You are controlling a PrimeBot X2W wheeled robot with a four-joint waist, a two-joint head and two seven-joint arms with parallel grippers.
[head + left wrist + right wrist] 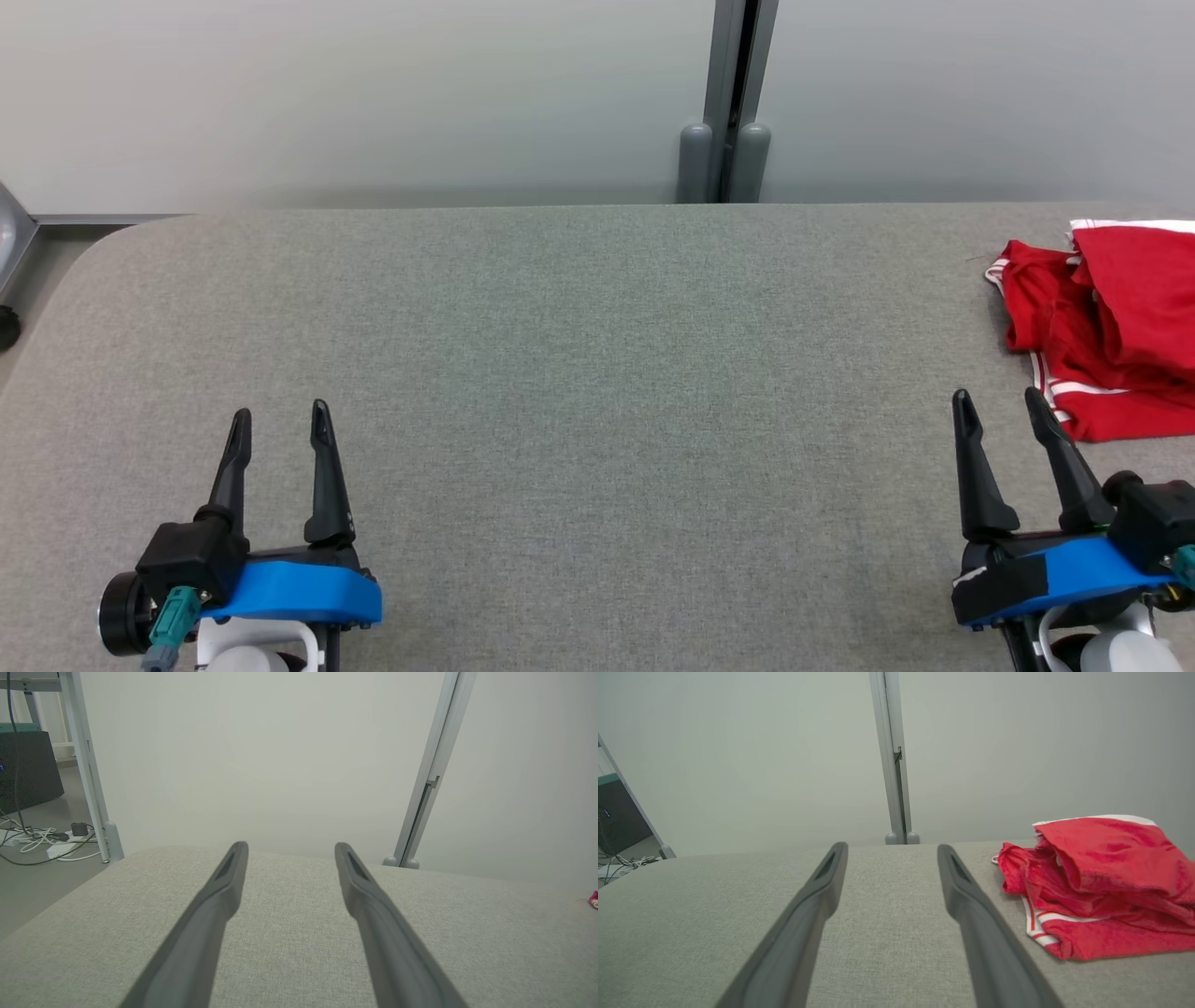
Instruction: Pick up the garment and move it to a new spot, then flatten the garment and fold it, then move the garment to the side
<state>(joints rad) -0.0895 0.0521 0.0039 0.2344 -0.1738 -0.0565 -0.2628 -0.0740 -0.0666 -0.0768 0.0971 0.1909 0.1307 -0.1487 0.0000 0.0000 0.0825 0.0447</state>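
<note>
Left gripper (281,408) at lower left of the head view, well above the grey table (597,373), fingers wide apart and empty. Right gripper (998,392) at lower right, likewise spread wide, holding nothing, fingers pointing toward the far edge.

Just right of its right finger, the garment (1111,327): red with white stripes, crumpled in a loose heap at the table's right end, cut off by the frame edge. In the right wrist view, heap to the right of the fingers, a strip of table between. In the left wrist view, a sliver of red at the far right edge, well apart from that gripper.

Behind the table, a pale wall (373,93) with a grey post (728,103). Off the left end, cables (42,840) on the floor.
</note>
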